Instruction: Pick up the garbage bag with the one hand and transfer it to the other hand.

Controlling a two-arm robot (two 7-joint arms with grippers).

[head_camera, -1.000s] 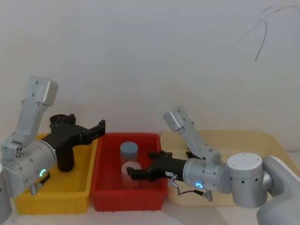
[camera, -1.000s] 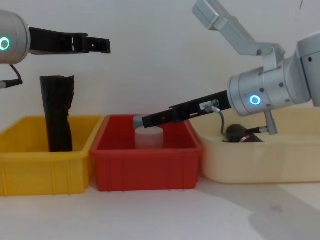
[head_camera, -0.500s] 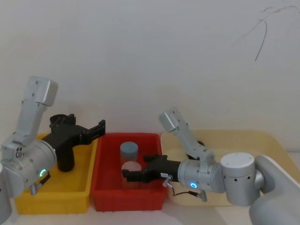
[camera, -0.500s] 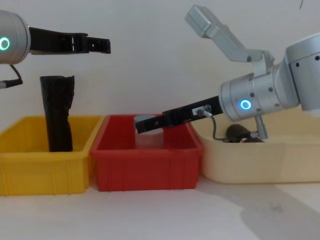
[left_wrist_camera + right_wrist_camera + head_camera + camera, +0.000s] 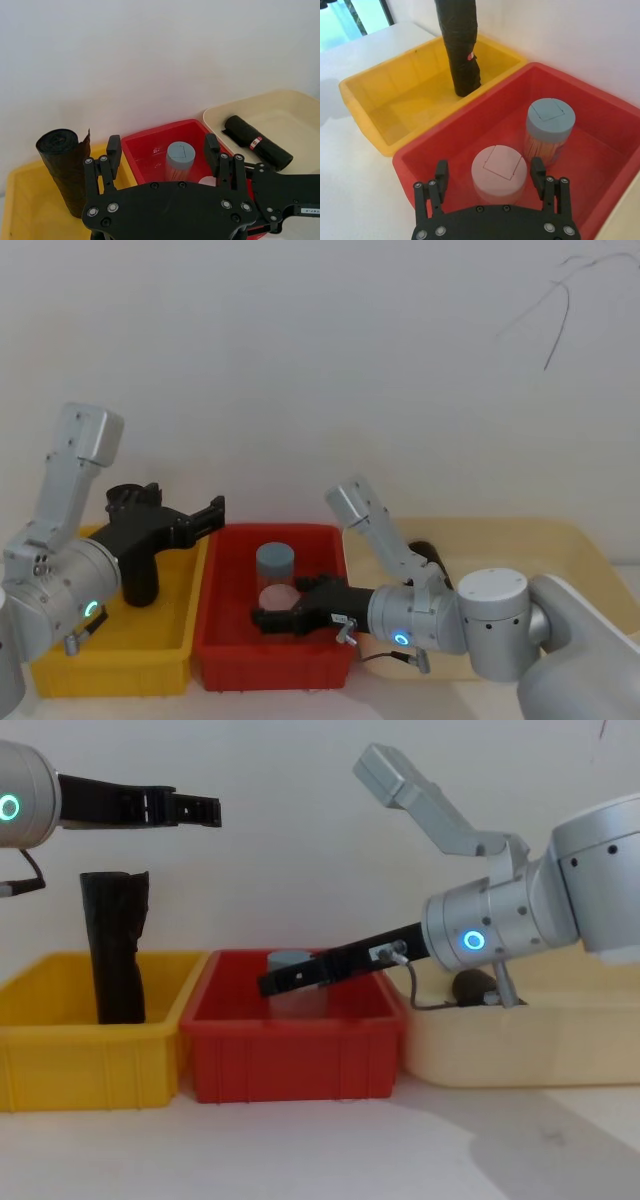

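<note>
left wrist view: garbage bag (image 5: 257, 143) in cream tray (image 5: 295, 112), beyond right hand (image 5: 268, 618)

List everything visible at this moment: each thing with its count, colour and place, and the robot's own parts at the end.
Garbage bag: 1, black roll with a red-and-white label band, lying in the cream tray.
Taller black roll: 1, black with a crumpled top, standing upright in the yellow bin.
Jars: 2, in the red bin; one with a blue-grey lid, one with a pale pink lid.
Yellow bin: 1, on the left.
Red bin: 1, in the middle.
Cream tray: 1, on the right.
Left gripper: black, green-ringed arm, open, high above the yellow bin.
Right gripper: black, blue-ringed arm, open, over the red bin at the pink-lidded jar.
</note>
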